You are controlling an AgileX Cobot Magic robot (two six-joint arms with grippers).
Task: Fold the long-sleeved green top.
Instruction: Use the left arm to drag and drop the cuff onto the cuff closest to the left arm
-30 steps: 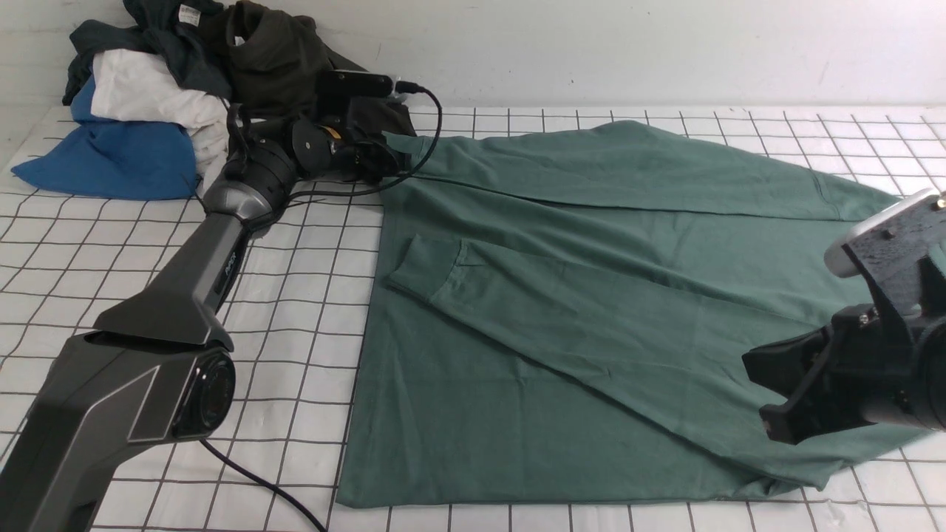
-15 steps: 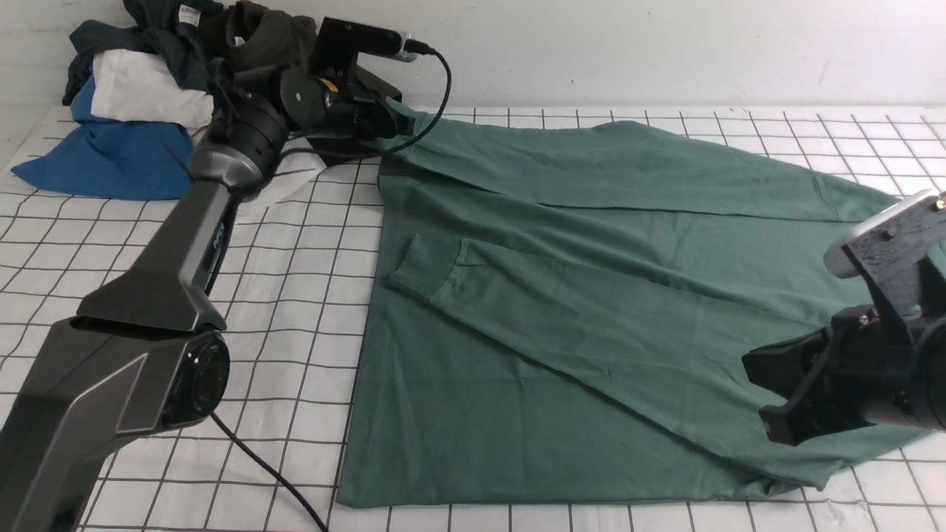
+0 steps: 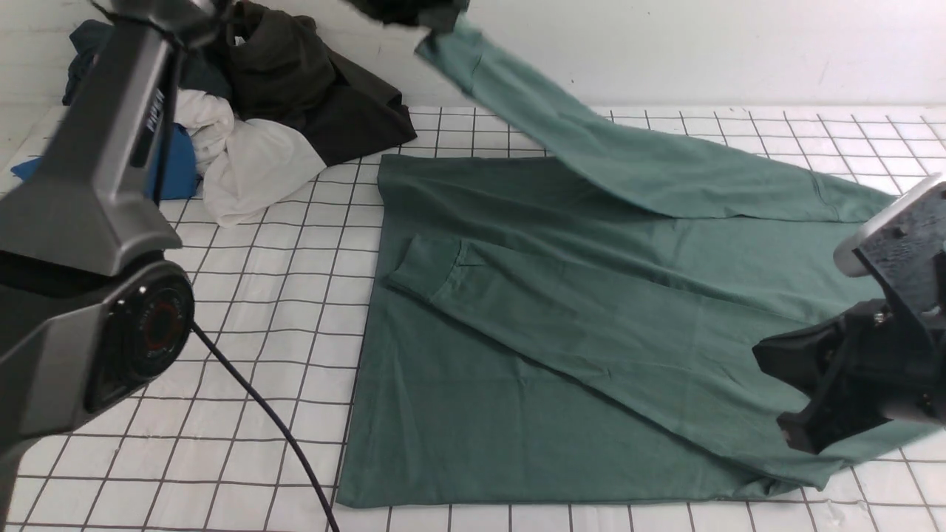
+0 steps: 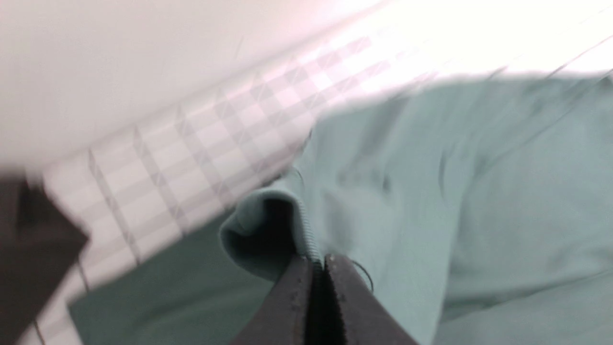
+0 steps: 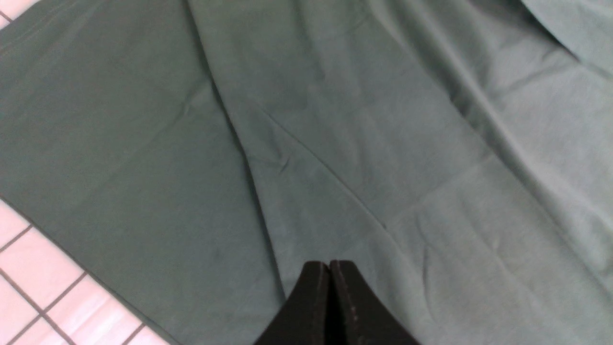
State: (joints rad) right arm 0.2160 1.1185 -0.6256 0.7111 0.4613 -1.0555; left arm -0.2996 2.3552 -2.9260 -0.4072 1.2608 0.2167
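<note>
Dangling upper centre, green long-sleeved top (image 3: 562,332) sleeve (image 3: 473,70) pinched in left pincer (image 4: 316,262); right pincer (image 5: 329,264) closed, empty, lower right.

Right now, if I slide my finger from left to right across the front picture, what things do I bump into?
left arm → pile of clothes → green top → right gripper
</note>
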